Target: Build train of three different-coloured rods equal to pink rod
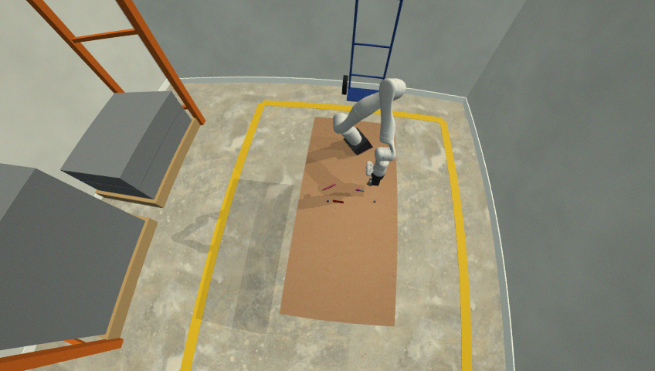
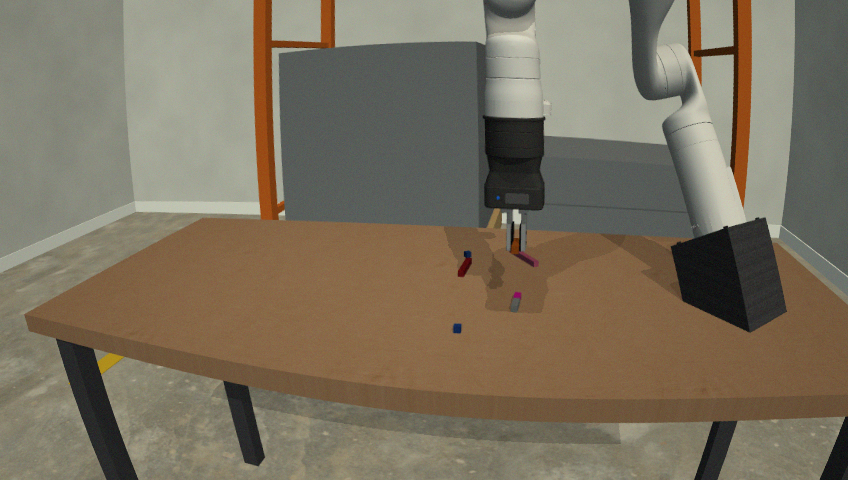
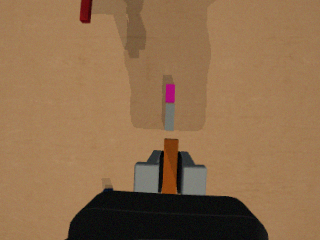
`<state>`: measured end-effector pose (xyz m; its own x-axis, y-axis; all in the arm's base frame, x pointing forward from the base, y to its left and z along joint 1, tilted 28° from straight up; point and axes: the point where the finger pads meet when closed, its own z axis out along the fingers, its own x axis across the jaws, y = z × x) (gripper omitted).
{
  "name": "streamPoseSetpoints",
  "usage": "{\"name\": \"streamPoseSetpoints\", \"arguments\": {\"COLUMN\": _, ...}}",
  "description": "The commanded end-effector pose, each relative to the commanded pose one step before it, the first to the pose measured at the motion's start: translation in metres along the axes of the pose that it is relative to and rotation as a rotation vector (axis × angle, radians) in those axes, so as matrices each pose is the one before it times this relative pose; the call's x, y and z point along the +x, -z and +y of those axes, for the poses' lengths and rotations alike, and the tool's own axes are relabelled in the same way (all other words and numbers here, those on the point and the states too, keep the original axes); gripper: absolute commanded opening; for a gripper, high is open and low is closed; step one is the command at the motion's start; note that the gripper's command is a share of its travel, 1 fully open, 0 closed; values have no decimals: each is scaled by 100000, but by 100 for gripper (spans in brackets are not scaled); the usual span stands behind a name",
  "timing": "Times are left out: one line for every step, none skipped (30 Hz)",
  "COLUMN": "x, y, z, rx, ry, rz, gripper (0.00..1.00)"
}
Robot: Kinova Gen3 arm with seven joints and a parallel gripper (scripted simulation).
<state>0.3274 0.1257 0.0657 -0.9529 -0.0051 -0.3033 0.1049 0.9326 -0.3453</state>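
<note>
My gripper (image 1: 369,183) (image 2: 516,246) (image 3: 170,165) is shut on the orange rod (image 3: 171,150), held above the table; in the wrist view its free end points toward the grey rod (image 1: 361,190) (image 2: 515,305) (image 3: 169,117), roughly in line with it. The grey rod lies flat, end to end with the magenta rod (image 1: 357,189) (image 2: 517,295) (image 3: 170,93), with no visible gap. The pink rod (image 1: 329,187) (image 2: 528,259) lies slanted farther off, outside the wrist view. The held rod's height above the table is hard to judge.
The red rod (image 1: 337,201) (image 2: 464,267) (image 3: 85,11) lies apart, with a blue rod (image 1: 327,201) (image 2: 467,253) near one end. Another blue rod (image 1: 374,201) (image 2: 457,328) (image 3: 108,190) lies to one side, partly hidden by the gripper body in the wrist view.
</note>
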Motion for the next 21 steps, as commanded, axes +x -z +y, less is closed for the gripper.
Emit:
{"name": "streamPoseSetpoints", "arguments": {"x": -136, "y": -197, "z": 34, "rx": 1405, "ry": 1080, "rz": -813, "gripper": 24}}
{"name": "streamPoseSetpoints", "arguments": {"x": 0, "y": 0, "z": 0, "rx": 0, "ry": 0, "rz": 0, "gripper": 24}}
{"name": "streamPoseSetpoints", "arguments": {"x": 0, "y": 0, "z": 0, "rx": 0, "ry": 0, "rz": 0, "gripper": 24}}
{"name": "streamPoseSetpoints", "arguments": {"x": 0, "y": 0, "z": 0, "rx": 0, "ry": 0, "rz": 0, "gripper": 24}}
{"name": "streamPoseSetpoints", "arguments": {"x": 0, "y": 0, "z": 0, "rx": 0, "ry": 0, "rz": 0, "gripper": 24}}
{"name": "streamPoseSetpoints", "arguments": {"x": 0, "y": 0, "z": 0, "rx": 0, "ry": 0, "rz": 0, "gripper": 24}}
{"name": "streamPoseSetpoints", "arguments": {"x": 0, "y": 0, "z": 0, "rx": 0, "ry": 0, "rz": 0, "gripper": 24}}
{"name": "streamPoseSetpoints", "arguments": {"x": 0, "y": 0, "z": 0, "rx": 0, "ry": 0, "rz": 0, "gripper": 24}}
{"name": "streamPoseSetpoints", "arguments": {"x": 0, "y": 0, "z": 0, "rx": 0, "ry": 0, "rz": 0, "gripper": 24}}
{"name": "streamPoseSetpoints", "arguments": {"x": 0, "y": 0, "z": 0, "rx": 0, "ry": 0, "rz": 0, "gripper": 24}}
{"name": "streamPoseSetpoints", "arguments": {"x": 0, "y": -2, "z": 0, "rx": 0, "ry": 0, "rz": 0, "gripper": 24}}
{"name": "streamPoseSetpoints", "arguments": {"x": 0, "y": -13, "z": 0, "rx": 0, "ry": 0, "rz": 0, "gripper": 24}}
{"name": "streamPoseSetpoints", "arguments": {"x": 0, "y": -33, "z": 0, "rx": -1, "ry": 0, "rz": 1, "gripper": 24}}
{"name": "streamPoseSetpoints", "arguments": {"x": 0, "y": -61, "z": 1, "rx": -1, "ry": 0, "rz": 1, "gripper": 24}}
{"name": "streamPoseSetpoints", "arguments": {"x": 0, "y": -94, "z": 1, "rx": -1, "ry": 0, "rz": 2, "gripper": 24}}
{"name": "streamPoseSetpoints", "arguments": {"x": 0, "y": -131, "z": 0, "rx": 0, "ry": -1, "rz": 3, "gripper": 24}}
{"name": "streamPoseSetpoints", "arguments": {"x": 0, "y": -171, "z": -1, "rx": 2, "ry": -3, "rz": 3, "gripper": 24}}
{"name": "streamPoseSetpoints", "arguments": {"x": -1, "y": -211, "z": 2, "rx": -2, "ry": 2, "rz": 0, "gripper": 24}}
{"name": "streamPoseSetpoints", "arguments": {"x": 0, "y": 0, "z": 0, "rx": 0, "ry": 0, "rz": 0, "gripper": 24}}
{"name": "streamPoseSetpoints", "arguments": {"x": 0, "y": 0, "z": 0, "rx": 0, "ry": 0, "rz": 0, "gripper": 24}}
{"name": "streamPoseSetpoints", "arguments": {"x": 0, "y": -251, "z": -1, "rx": 2, "ry": -2, "rz": 0, "gripper": 24}}
